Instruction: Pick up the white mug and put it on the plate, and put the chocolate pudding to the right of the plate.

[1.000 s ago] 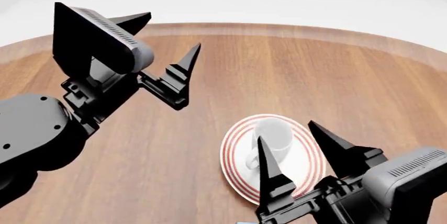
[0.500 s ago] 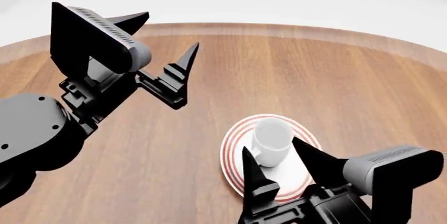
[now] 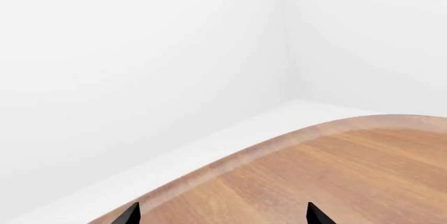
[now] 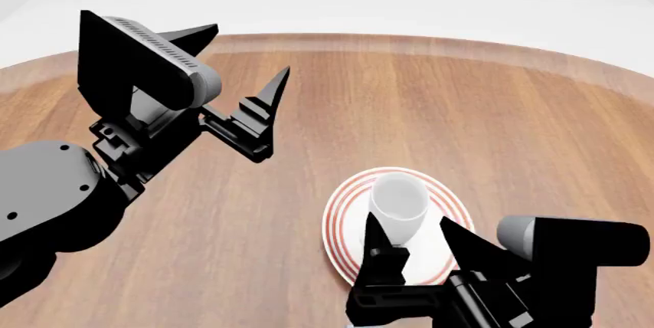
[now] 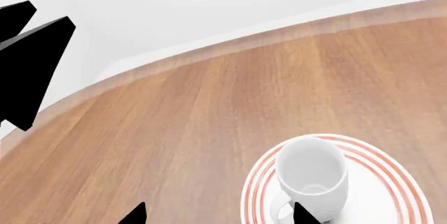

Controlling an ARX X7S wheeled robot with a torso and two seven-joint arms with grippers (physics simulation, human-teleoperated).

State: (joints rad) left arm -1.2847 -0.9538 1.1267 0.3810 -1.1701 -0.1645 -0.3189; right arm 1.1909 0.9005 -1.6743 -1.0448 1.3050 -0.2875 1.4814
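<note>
Where white mug [image 4: 400, 204] stands, right claw [image 4: 417, 245] just beside

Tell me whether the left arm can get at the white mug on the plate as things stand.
Probably yes. The left end effector hangs open and empty over bare wooden table, with nothing between it and the plain glossy white ceramic mug on the red-ringed round plate. The right end effector, close beside the mug, could crowd it.

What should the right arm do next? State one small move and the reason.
Probably pull the right gripper back and up, clear of the white mug. The mug already stands upright on the plate, and the jaws are spread, gripping nothing. The pudding is not in view, so that arm likely has to clear off before going after it.
</note>
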